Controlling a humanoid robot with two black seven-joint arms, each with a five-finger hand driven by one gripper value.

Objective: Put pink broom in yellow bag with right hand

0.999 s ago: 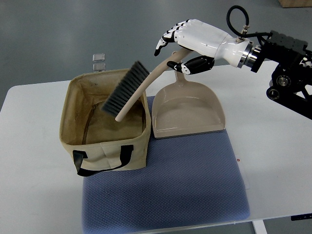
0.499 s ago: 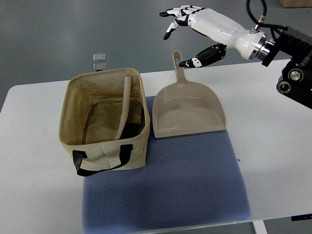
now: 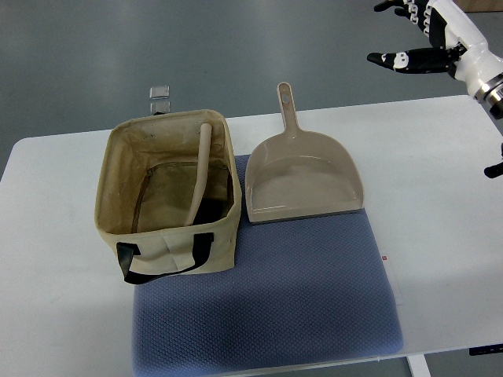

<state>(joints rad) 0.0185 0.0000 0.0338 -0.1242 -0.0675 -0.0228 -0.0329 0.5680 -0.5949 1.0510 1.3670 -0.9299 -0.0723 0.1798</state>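
Now broom (image 3: 202, 169) stands in bag (image 3: 169, 255), well apart from robot hand (image 3: 424, 35).

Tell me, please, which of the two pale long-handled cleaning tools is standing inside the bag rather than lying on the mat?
The broom: its handle leans against the bag wall, head down inside. The dustpan lies flat on the blue mat, outside the bag.

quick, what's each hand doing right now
Right hand: open, fingers spread, holding nothing, up at the top right corner above the table.
Left hand: not in view.
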